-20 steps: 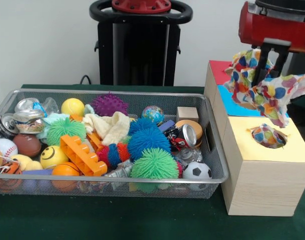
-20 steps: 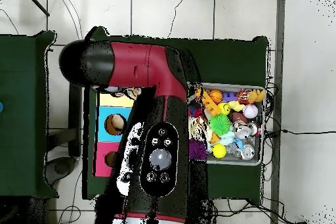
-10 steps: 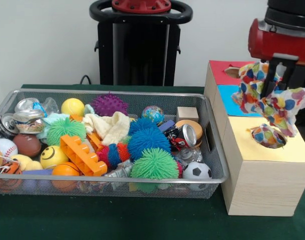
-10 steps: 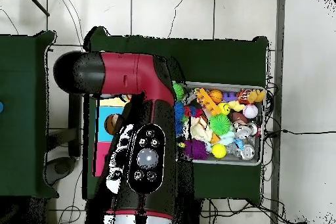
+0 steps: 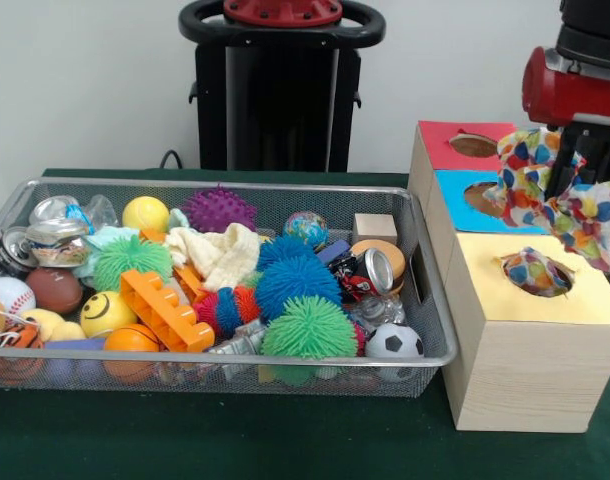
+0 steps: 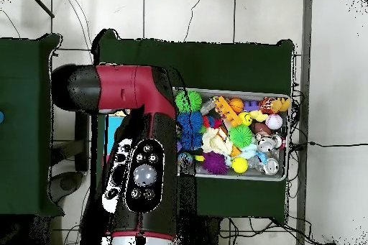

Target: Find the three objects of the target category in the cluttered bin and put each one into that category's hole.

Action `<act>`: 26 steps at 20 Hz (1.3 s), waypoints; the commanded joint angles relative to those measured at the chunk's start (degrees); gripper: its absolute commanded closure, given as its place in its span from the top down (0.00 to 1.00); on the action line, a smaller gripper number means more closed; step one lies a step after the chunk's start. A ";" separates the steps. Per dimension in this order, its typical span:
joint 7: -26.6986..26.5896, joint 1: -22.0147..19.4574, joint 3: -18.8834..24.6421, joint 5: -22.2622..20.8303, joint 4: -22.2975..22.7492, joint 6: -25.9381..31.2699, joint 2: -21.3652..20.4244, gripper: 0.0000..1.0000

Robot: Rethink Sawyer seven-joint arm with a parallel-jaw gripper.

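Observation:
A spotted multicoloured cloth (image 5: 526,188) hangs above the right end of the wooden box (image 5: 525,350), over its blue and yellow sections. My gripper (image 5: 562,180) is shut on this cloth, at the far right of the front view. A second spotted cloth (image 5: 536,272) sits stuffed in the hole of the yellow section. A cream cloth (image 5: 221,254) lies among the clutter in the wire bin (image 5: 285,357). In the overhead view the red and black arm (image 6: 144,177) hides the gripper and most of the box.
The red hole (image 5: 474,145) and blue hole (image 5: 482,196) show open on the box top. The bin (image 6: 286,141) holds spiky balls, sports balls, cans, an orange brick (image 5: 165,308) and a wooden block (image 5: 374,227). A black stand (image 5: 281,90) rises behind it.
The arm has moved right in the front view with the spotted cloth in its grip, uncovering the red and blue holes. In the overhead view it has slid left, revealing more of the bin.

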 commanded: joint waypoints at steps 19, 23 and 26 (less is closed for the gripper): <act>3.16 -4.44 6.25 -2.00 11.59 -13.09 5.50 0.00; 3.80 -4.26 6.05 -2.08 12.77 -13.19 5.22 0.00; 4.45 -3.83 5.68 -2.07 14.12 -13.25 4.59 0.00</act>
